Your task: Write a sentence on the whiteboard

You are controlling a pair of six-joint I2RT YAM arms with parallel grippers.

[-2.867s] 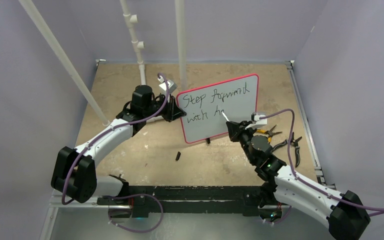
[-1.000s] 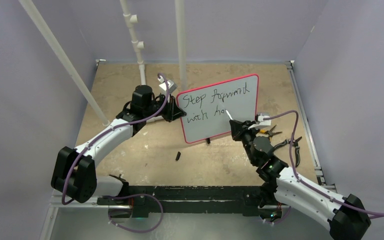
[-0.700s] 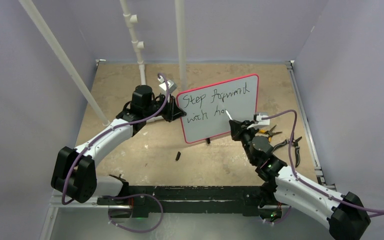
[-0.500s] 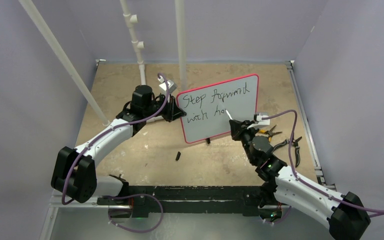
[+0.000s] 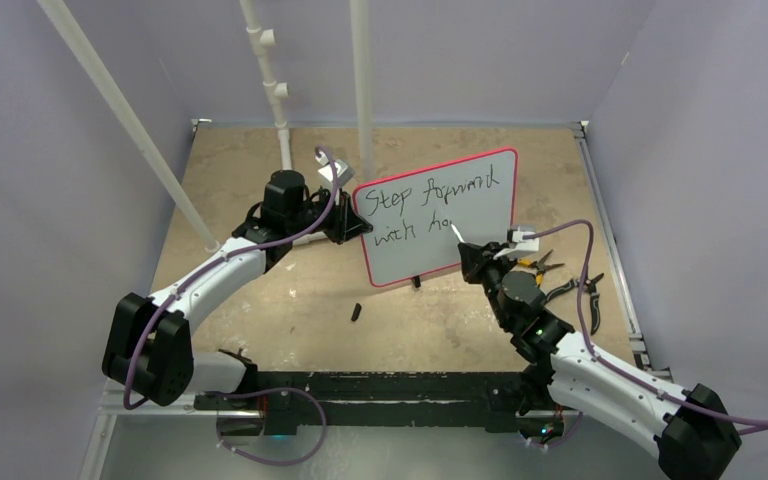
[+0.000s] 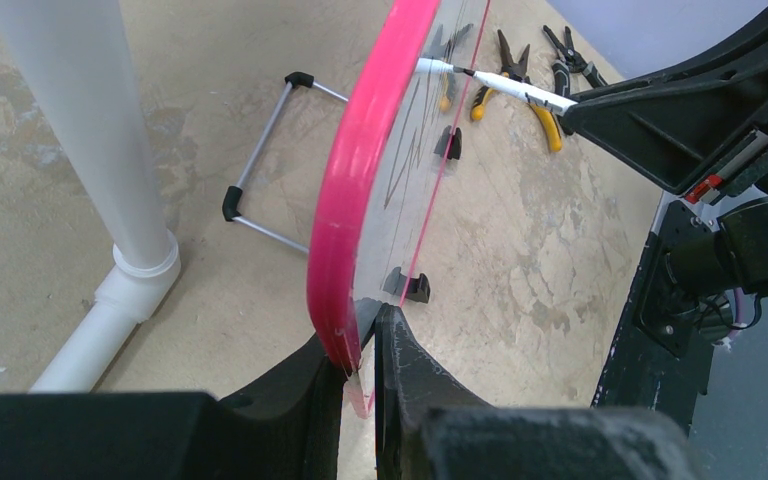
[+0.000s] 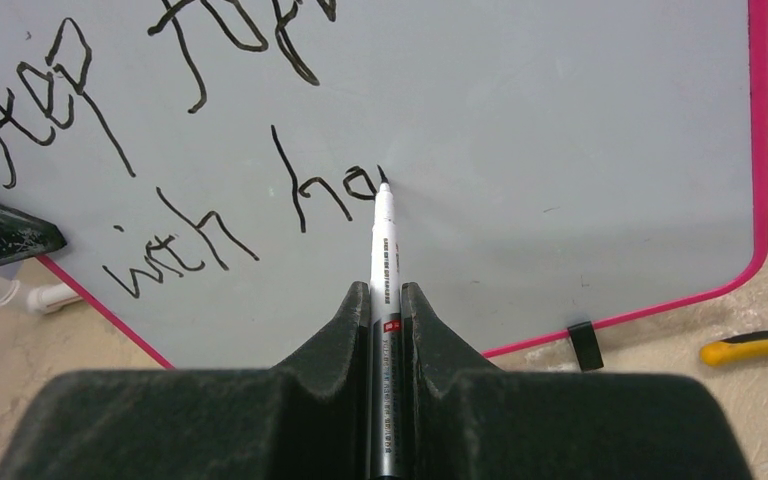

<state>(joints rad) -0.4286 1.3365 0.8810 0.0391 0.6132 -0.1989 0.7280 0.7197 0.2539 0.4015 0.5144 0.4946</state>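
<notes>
The whiteboard [image 5: 480,205], white with a pink-red frame, stands tilted near the table's middle. The sentence [image 5: 430,195] reads "Step forward" above "with ho" in black; in the right wrist view the sentence [image 7: 200,220] shows "with ho". My left gripper [image 5: 352,226] is shut on the whiteboard's left edge; in the left wrist view my left gripper [image 6: 365,335] pinches the pink frame [image 6: 360,190]. My right gripper [image 5: 470,255] is shut on a white marker [image 7: 382,260], its tip touching the board just right of the "o". The marker [image 6: 490,82] also shows in the left wrist view.
Several pliers [image 5: 560,280] lie on the table right of the board. A small black marker cap [image 5: 356,312] lies in front of the board. White pipes [image 5: 278,90] rise behind my left arm. Purple walls close the table in.
Since 2.9 s ago the second line has grown from "with h" to "with ho" and my right gripper has shifted slightly right. Over the last second almost nothing moved.
</notes>
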